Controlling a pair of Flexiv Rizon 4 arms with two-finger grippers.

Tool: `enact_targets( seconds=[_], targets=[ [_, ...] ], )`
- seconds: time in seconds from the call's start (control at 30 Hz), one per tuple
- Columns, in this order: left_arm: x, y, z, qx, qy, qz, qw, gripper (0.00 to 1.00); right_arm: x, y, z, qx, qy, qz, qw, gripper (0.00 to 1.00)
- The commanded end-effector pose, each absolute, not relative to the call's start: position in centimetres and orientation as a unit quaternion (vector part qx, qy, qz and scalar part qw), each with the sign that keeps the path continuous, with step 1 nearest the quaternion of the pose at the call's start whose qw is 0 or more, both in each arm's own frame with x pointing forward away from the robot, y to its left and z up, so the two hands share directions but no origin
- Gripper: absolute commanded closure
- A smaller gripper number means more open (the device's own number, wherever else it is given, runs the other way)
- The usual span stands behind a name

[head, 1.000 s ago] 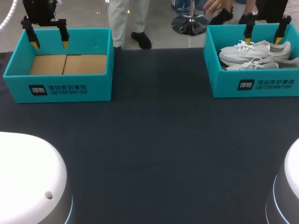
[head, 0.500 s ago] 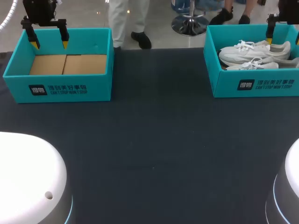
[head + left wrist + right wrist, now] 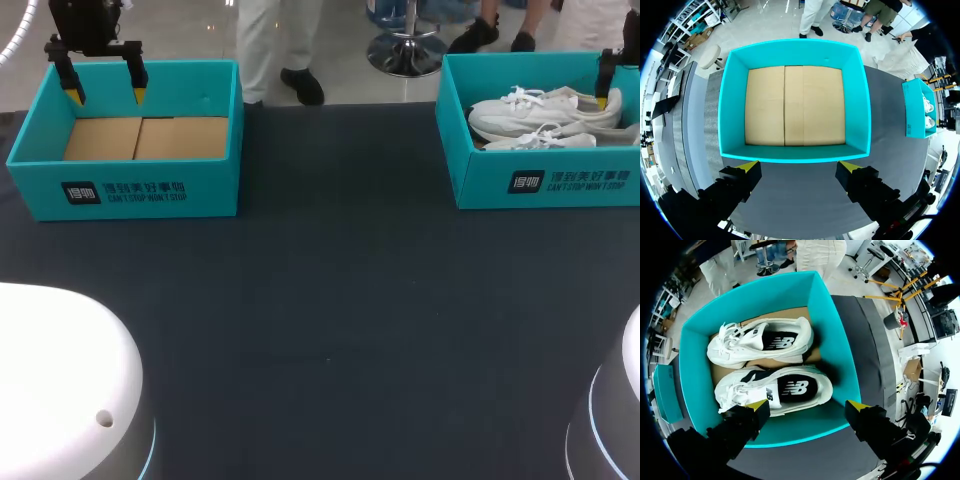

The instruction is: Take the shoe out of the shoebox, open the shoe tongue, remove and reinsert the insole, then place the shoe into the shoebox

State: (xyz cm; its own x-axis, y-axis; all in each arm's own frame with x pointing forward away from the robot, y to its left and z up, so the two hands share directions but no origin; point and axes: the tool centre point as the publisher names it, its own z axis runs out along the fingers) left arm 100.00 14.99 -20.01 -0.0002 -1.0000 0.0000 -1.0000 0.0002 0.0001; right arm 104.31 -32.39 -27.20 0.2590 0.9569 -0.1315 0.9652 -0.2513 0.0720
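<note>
We are working at a dark table [image 3: 330, 300]: the shoebox [image 3: 695, 365] is sitting at its far right corner and a second shoebox [image 3: 130, 190] at its far left. Two white sneakers [image 3: 760, 342] are lying side by side in the first. Our right gripper [image 3: 807, 405] is hovering spread wide above that box's wall, so we are judging a straight drop onto the nearer sneaker [image 3: 775, 390], kept off the walls, to be best. Our left gripper [image 3: 105, 95] is hanging open over the second box. The table between the boxes is giving us room to work.

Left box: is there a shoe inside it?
No, the left box holds nothing but its bare cardboard floor.
</note>
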Motion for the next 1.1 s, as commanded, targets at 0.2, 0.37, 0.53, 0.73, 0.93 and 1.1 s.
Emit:
enact_targets(
  seconds=[0.2,0.37,0.53,0.73,0.93,1.1],
  targets=[
    [100.0,15.0,-20.0,0.707,-0.707,0.0,0.0,0.0,104.7,-33.1,-28.1,0.796,0.601,-0.035,0.068,0.0],
    [100.0,15.0,-20.0,0.707,-0.707,0.0,0.0,0.0,104.7,-33.1,-28.1,0.796,0.601,-0.035,0.068,0.0],
    [100.0,15.0,-20.0,0.707,-0.707,0.0,0.0,0.0,104.7,-33.1,-28.1,0.796,0.601,-0.035,0.068,0.0],
    [100.0,15.0,-20.0,0.707,-0.707,0.0,0.0,0.0,104.7,-33.4,-28.8,0.788,0.612,-0.026,0.066,0.0],
    [100.0,15.0,-20.0,0.707,-0.707,0.0,0.0,0.0,104.7,-33.9,-30.0,0.784,0.617,-0.025,0.065,0.0],
    [100.0,15.0,-20.0,0.707,-0.707,0.0,0.0,0.0,104.5,-33.9,-30.7,0.782,0.62,-0.026,0.06,0.09]
  ],
)
